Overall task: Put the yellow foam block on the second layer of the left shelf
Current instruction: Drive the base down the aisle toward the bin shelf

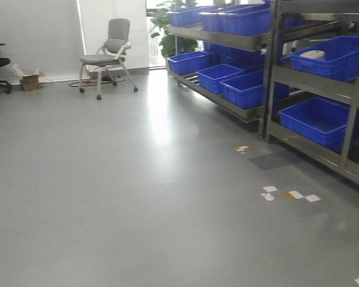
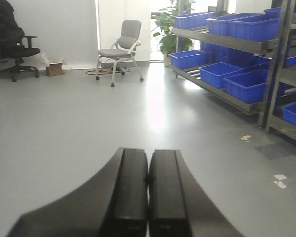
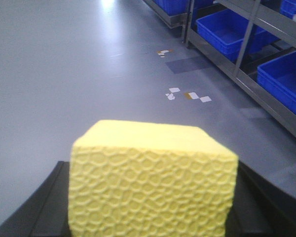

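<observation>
Foam block (image 3: pixel 153 180), yellow, in right claw (image 3: pixel 149 202).

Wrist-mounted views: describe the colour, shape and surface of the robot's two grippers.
The left gripper has two matte black fingers: long flat-topped bars with squared tips, flaring outward towards the base. No cables or markings show. Of the right gripper only matte black edges show beside the yellow foam block.

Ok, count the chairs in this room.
2. A grey chair stands by the back wall; a black office chair sits to its left, at the picture's edge. Others may be out of view.
</observation>
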You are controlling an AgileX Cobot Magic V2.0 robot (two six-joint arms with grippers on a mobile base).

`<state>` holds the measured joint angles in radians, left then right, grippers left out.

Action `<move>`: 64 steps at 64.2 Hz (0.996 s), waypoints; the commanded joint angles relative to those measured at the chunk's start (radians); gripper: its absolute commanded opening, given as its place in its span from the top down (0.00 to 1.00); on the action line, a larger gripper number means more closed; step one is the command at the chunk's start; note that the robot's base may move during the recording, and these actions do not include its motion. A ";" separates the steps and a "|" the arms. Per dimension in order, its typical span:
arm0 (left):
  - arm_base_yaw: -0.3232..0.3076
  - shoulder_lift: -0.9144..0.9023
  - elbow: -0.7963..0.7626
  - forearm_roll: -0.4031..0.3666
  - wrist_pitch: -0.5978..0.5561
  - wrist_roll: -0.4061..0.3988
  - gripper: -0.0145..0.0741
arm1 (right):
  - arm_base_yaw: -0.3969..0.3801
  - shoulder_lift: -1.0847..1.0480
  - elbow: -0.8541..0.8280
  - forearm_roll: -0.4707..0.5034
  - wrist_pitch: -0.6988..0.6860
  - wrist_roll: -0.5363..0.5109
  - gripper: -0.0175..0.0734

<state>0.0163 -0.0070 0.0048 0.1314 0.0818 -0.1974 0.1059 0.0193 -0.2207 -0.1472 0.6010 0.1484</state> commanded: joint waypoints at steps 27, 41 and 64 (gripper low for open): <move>0.001 0.008 0.026 -0.002 -0.088 -0.004 0.68 | 0.001 0.022 -0.027 -0.016 -0.093 -0.005 0.50; 0.001 0.008 0.026 -0.002 -0.088 -0.004 0.68 | 0.001 0.022 -0.027 -0.016 -0.093 -0.005 0.50; 0.001 0.008 0.026 -0.002 -0.088 -0.004 0.68 | 0.001 0.022 -0.027 -0.016 -0.093 -0.005 0.50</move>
<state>0.0169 -0.0070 0.0048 0.1314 0.0818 -0.1974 0.1059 0.0193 -0.2207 -0.1496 0.5996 0.1484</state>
